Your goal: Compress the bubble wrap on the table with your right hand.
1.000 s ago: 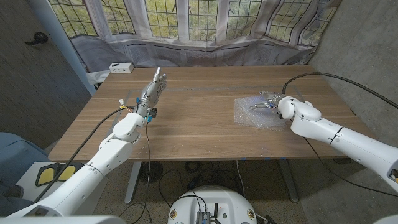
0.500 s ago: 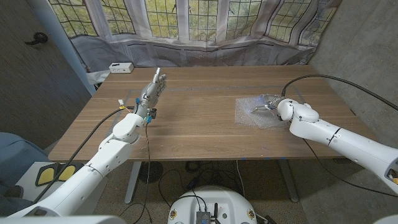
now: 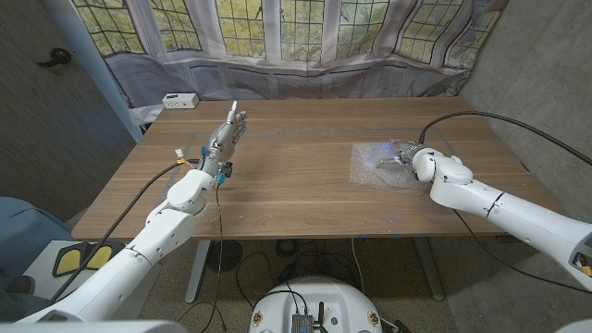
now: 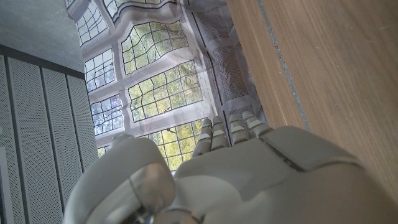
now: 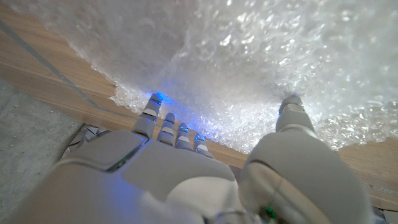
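Bubble wrap: clear sheet, crinkled, lying flat-ish on table's right half, near far-right area. Right robot hand presses on it, fingertips touching the bubbles.

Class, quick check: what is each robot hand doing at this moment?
Left hand: open, fingers straight, holding nothing.
Right hand: fingertips pressing into the bubble wrap; grip cannot be told.
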Robot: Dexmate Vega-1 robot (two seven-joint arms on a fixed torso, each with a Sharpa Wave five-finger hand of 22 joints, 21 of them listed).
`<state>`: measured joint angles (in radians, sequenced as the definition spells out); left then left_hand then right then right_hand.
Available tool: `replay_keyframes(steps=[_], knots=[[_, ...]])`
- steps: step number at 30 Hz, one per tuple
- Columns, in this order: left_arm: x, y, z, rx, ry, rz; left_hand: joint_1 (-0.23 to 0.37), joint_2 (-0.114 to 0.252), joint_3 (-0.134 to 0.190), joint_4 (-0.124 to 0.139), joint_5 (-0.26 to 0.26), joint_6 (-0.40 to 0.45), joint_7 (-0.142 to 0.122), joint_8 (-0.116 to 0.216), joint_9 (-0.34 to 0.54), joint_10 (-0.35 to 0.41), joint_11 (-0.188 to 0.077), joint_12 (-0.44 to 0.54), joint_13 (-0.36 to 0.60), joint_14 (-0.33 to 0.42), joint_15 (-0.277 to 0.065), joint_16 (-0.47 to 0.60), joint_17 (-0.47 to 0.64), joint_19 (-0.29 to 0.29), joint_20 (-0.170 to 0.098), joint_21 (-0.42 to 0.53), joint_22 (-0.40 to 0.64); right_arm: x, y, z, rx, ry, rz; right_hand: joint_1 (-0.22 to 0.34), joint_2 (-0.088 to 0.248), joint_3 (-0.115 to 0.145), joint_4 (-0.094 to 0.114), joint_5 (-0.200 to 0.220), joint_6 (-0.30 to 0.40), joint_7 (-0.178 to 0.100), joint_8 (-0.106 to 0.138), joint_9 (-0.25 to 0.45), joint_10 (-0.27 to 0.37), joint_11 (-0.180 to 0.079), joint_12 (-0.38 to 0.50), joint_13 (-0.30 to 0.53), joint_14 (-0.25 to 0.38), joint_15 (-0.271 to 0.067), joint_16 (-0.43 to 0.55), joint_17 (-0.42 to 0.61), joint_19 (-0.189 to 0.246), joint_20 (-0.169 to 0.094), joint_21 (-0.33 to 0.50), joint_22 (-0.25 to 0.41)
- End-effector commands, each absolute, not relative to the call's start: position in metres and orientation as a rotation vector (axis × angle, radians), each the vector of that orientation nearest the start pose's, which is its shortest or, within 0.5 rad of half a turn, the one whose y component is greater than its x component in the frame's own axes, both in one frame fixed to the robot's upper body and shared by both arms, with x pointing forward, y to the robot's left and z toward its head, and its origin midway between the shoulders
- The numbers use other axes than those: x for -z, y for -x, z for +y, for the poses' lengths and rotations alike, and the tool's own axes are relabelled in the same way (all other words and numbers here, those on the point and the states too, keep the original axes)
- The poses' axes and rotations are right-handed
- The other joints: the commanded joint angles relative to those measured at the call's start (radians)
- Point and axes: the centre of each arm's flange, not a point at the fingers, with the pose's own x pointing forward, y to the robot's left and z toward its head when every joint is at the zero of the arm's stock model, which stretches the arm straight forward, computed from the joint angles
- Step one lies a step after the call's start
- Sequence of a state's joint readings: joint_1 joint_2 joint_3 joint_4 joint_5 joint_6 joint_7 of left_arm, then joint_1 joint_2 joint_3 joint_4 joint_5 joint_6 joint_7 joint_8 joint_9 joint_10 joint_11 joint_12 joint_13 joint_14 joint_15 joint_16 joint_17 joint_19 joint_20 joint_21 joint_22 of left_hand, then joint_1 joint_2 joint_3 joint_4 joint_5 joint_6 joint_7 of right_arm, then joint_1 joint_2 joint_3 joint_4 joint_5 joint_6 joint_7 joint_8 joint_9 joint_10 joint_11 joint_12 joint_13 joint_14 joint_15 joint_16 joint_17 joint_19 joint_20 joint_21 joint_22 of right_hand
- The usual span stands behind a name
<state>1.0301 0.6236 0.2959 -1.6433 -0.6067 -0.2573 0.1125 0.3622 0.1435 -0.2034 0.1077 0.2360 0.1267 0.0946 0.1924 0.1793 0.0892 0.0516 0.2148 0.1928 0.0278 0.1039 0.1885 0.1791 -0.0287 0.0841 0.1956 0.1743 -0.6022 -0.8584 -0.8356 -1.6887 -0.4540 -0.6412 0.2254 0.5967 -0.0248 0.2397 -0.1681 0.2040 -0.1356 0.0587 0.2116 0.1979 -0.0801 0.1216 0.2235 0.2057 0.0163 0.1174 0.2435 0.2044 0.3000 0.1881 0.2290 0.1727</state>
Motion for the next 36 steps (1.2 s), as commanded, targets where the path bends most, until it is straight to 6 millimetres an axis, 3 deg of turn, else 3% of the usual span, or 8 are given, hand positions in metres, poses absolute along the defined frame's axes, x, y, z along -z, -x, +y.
replay_keyframes(steps=[1,5,10,16,28,36], knots=[[0.015,-0.583,0.288,0.171,-0.005,-0.68,0.007,0.003,0.004,0.0,-0.001,0.008,-0.006,-0.001,0.001,0.003,-0.002,-0.001,0.005,-0.002,0.002,0.0,0.002,-0.004,0.004,-0.001,0.006,0.031,-0.65,-0.285,0.037,1.481,-0.036,0.056,0.007,0.02,-0.002,0.011,0.023,0.001,0.009,0.002,0.026,0.001,0.008,0.003,0.039,-0.007,0.013,-0.001,0.149,-0.031,0.05,0.0],[0.015,-0.583,0.287,0.173,-0.004,-0.677,0.007,0.003,0.004,0.001,-0.001,0.013,-0.005,0.001,0.001,0.004,0.001,0.0,0.005,-0.001,0.002,0.0,0.002,-0.004,0.005,-0.001,0.006,0.031,-0.651,-0.286,0.037,1.465,-0.052,0.11,0.013,0.035,-0.004,0.014,0.051,0.002,0.012,0.002,0.055,-0.004,0.016,0.003,0.091,-0.017,0.024,0.0,0.221,-0.071,0.059,-0.001],[0.016,-0.584,0.286,0.172,-0.002,-0.673,0.007,0.003,0.005,0.001,-0.001,0.016,-0.006,0.002,0.001,0.003,-0.002,0.0,0.005,-0.001,0.001,0.0,0.002,-0.004,0.006,-0.001,0.006,0.031,-0.65,-0.287,0.059,1.435,-0.093,0.201,0.017,0.053,-0.002,0.017,0.117,0.014,0.018,0.002,0.141,-0.005,0.04,0.001,0.19,-0.049,0.046,0.003,0.339,-0.149,0.066,-0.002],[0.016,-0.584,0.286,0.171,-0.003,-0.671,0.007,0.003,0.005,0.001,-0.002,0.016,-0.007,0.001,0.002,0.006,-0.003,0.001,0.005,0.0,0.001,0.0,0.002,-0.005,0.008,0.0,0.006,0.029,-0.649,-0.287,0.075,1.416,-0.122,0.297,0.025,0.062,-0.001,0.015,0.276,0.026,0.048,0.0,0.28,-0.018,0.078,-0.003,0.3,-0.085,0.074,0.008,0.444,-0.235,0.062,-0.004],[0.017,-0.585,0.286,0.172,0.0,-0.668,0.007,0.003,0.006,0.002,-0.002,0.017,-0.006,0.001,0.002,0.004,-0.001,0.0,0.006,-0.001,0.0,0.0,0.002,-0.007,0.01,-0.001,0.006,0.025,-0.645,-0.287,0.116,1.372,-0.207,0.445,0.075,0.067,0.004,-0.008,0.486,0.0,0.074,-0.002,0.49,-0.06,0.118,-0.006,0.482,-0.162,0.152,0.034,0.609,-0.308,0.071,-0.002],[0.019,-0.586,0.286,0.174,0.004,-0.666,0.007,0.003,0.007,0.003,-0.003,0.016,-0.008,0.0,0.002,0.004,-0.005,0.0,0.006,0.0,0.0,0.001,0.002,-0.007,0.014,0.0,0.006,0.024,-0.64,-0.287,0.15,1.351,-0.266,0.491,0.106,0.075,0.008,-0.023,0.622,-0.032,0.102,-0.001,0.616,-0.073,0.139,-0.007,0.597,-0.196,0.192,0.041,0.691,-0.326,0.087,0.001]])
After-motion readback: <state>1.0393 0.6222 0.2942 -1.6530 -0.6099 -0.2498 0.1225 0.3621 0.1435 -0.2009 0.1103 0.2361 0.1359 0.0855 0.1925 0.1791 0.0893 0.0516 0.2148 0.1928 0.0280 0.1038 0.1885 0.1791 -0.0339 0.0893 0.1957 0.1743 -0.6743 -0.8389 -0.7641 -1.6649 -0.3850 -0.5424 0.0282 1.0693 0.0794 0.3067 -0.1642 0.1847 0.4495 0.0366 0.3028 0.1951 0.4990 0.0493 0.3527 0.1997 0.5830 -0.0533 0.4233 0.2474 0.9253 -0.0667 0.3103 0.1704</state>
